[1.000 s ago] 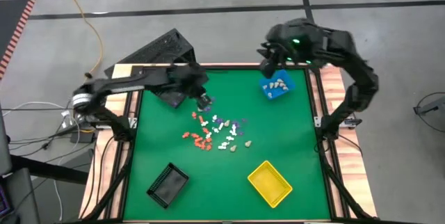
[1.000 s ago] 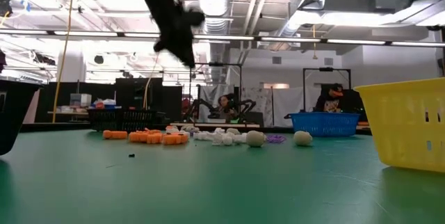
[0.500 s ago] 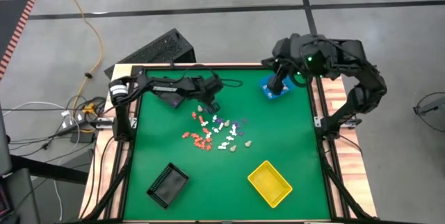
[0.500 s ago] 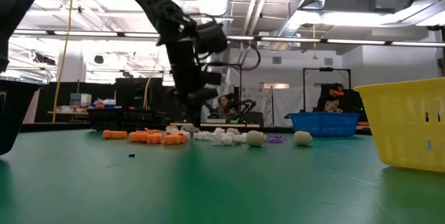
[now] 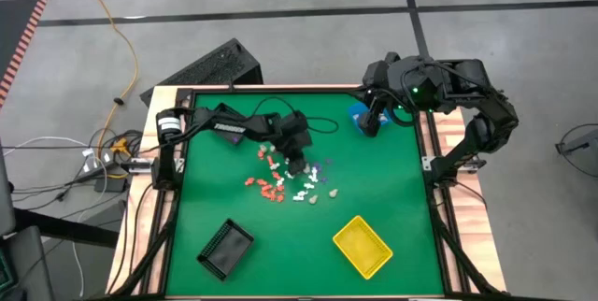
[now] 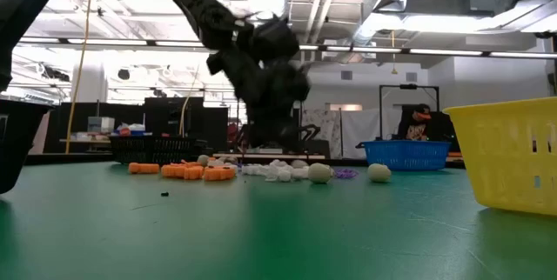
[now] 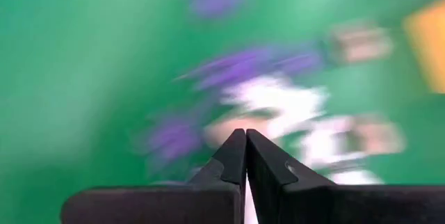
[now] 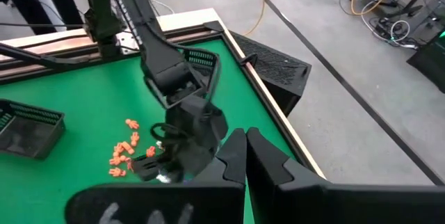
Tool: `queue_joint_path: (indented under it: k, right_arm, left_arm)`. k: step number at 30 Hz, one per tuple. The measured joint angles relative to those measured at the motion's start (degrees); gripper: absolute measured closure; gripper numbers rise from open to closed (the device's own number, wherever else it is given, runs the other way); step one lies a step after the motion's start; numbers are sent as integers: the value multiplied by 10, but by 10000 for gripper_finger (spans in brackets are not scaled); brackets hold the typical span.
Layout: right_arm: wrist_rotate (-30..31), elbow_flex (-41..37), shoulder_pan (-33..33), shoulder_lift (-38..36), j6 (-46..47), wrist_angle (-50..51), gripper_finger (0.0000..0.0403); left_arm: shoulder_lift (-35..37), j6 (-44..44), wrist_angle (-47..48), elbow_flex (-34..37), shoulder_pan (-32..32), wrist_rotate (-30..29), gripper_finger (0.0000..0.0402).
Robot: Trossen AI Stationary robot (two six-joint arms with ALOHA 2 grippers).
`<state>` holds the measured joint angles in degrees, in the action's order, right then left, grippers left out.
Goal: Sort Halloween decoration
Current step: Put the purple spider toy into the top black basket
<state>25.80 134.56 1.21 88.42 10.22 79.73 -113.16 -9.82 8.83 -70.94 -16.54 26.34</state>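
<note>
I see my left tool (image 5: pixel 299 164), fingers closed, above the tiny scattered Halloween decoration pieces (image 5: pixel 291 179), while my right tool (image 5: pixel 372 121), also closed, hangs over the blue plastic bin (image 5: pixel 359 114).

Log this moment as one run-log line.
left gripper: shut, empty, over decoration pile | right gripper: shut, above blue bin | yellow bin, black bin: untouched

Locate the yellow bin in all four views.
High: yellow bin, bottom centre-right, on the green mat.
Low: far right edge.
Left wrist: blurred yellow patch at the right edge, probably the bin.
Right wrist: not in it.
Shared landmark: orange pieces.
</note>
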Motion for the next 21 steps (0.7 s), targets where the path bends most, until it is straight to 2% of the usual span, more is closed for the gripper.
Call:
queue_joint_path:
  k: [2, 5, 10, 16, 21]
  right_arm:
    - [0, 0, 0, 0, 0, 0, 378]
    - [0, 0, 0, 0, 0, 9, 373]
    - [0, -39, 0, -1, 51, 97, 361]
    - [-7, -214, 13, -5, 73, 51, 322]
    - [-48, -410, 13, -6, 61, -75, 252]
  left_arm:
    - [1, -17, -4, -13, 14, 4, 401]
    - [3, -36, 15, -30, 22, -43, 401]
    - [38, -43, 88, -68, 14, -72, 401]
    - [171, -22, 181, -84, 9, -105, 401]
    - [325, -3, 233, -85, 12, -130, 401]
